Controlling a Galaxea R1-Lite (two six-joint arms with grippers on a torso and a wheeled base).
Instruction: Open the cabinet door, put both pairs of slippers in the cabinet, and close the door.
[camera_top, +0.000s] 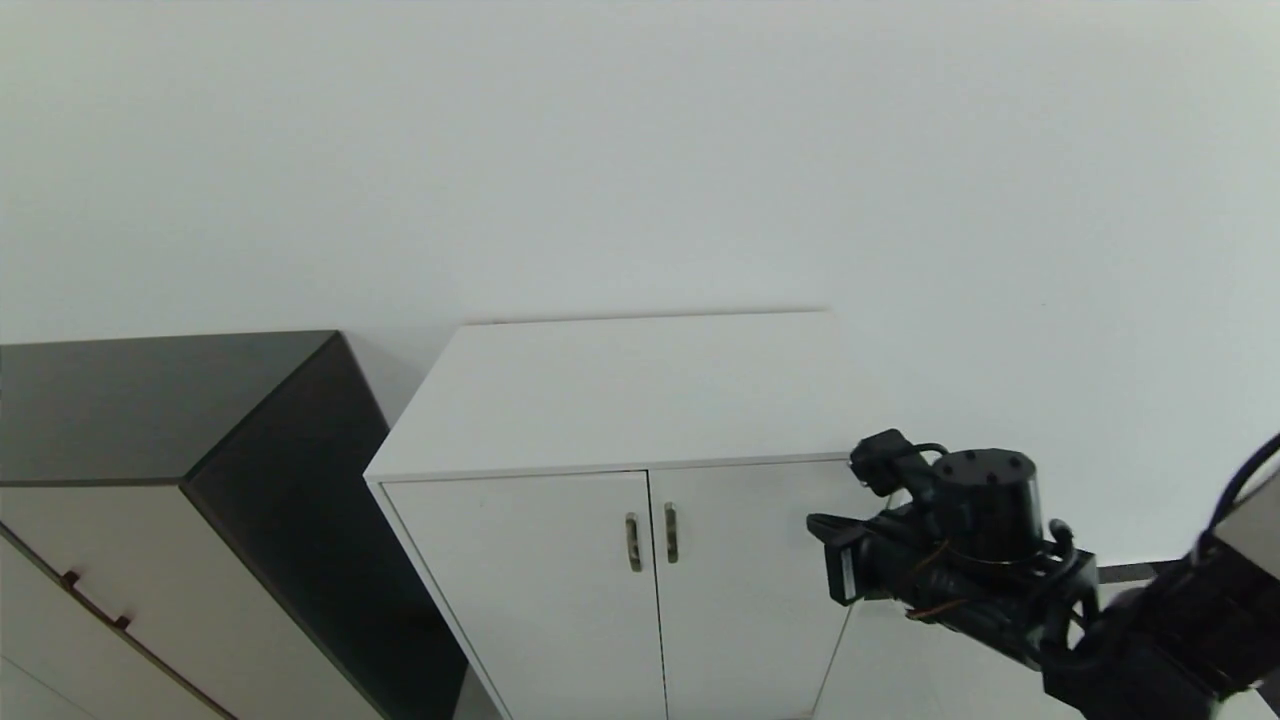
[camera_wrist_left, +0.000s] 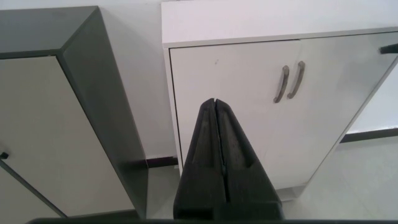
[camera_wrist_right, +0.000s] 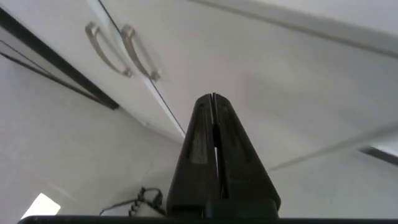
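Note:
The white cabinet stands against the wall with both doors closed. Its two metal handles sit side by side at the middle seam. My right gripper hovers in front of the right door's upper part, to the right of the handles, and in the right wrist view the right gripper is shut with nothing in it, the handles some way ahead. My left gripper is shut and empty, held back from the left door, lower than the handles.
A dark cabinet with pale fronts stands close to the left of the white one, with a narrow gap between them. A plain white wall runs behind both. Pale floor lies in front of the white cabinet.

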